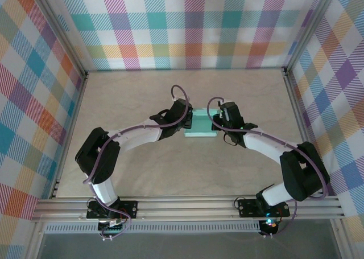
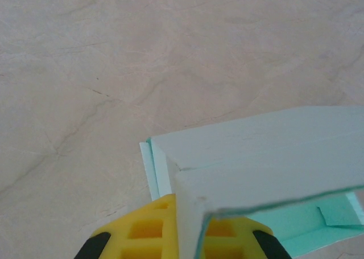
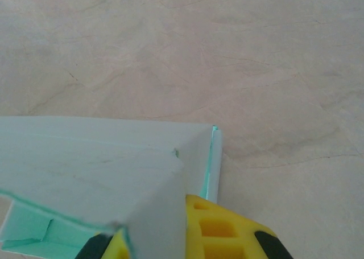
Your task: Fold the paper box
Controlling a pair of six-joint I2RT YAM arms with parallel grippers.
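We saw plaid walls (image 1: 193, 25) closing in the scene at 9, 12 and 3 o'clock, with a metal frame (image 1: 187, 205) running across at 6 o'clock. Within them lay the pale marbled table (image 1: 165, 168).

The left arm (image 1: 131, 136) rose from its base at about 7 o'clock and curved in toward the centre. The right arm (image 1: 273, 148) did likewise from about 5 o'clock, so the two formed a ring that met in the middle.

The paper box (image 1: 202, 126) sat on the table just toward 12 o'clock from the centre, between the two wrists. We found it pale mint-blue and partly raised into shape. In both wrist views its walls stood up around a darker mint inside, and a thin flap lay flat on the table along the outer end.

The left gripper (image 1: 187, 121) was at the box's 9 o'clock end and the right gripper (image 1: 219, 121) at its 3 o'clock end, each right up against the card.

From the left wrist we made out two yellow fingers (image 2: 145, 230) at 6 o'clock, with the card's end wall between them. From the right wrist a matching yellow finger (image 3: 222, 230) sat at 6 o'clock beside the box's corner. Only one finger of the right gripper was clear, but both grippers were clamped on the card.
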